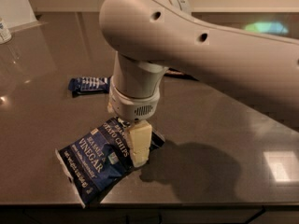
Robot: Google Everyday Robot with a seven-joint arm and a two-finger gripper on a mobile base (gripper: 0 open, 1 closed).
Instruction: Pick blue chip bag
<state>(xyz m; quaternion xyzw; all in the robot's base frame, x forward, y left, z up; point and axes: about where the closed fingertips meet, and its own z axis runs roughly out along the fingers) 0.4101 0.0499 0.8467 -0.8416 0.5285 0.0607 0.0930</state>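
The blue chip bag (96,158) lies flat on the dark countertop near its front edge, navy with white edges and white "Vinegar" lettering. My gripper (138,146) points straight down over the bag's upper right end, its cream-coloured fingers (139,143) touching or just above the bag. The wide white wrist and arm hide the far part of the bag and much of the counter behind.
A small dark blue snack bar wrapper (88,84) lies farther back on the left. A dark packet edge (180,73) peeks out behind the arm. The counter's front edge (163,203) runs just below the bag. A white container (4,31) stands far left.
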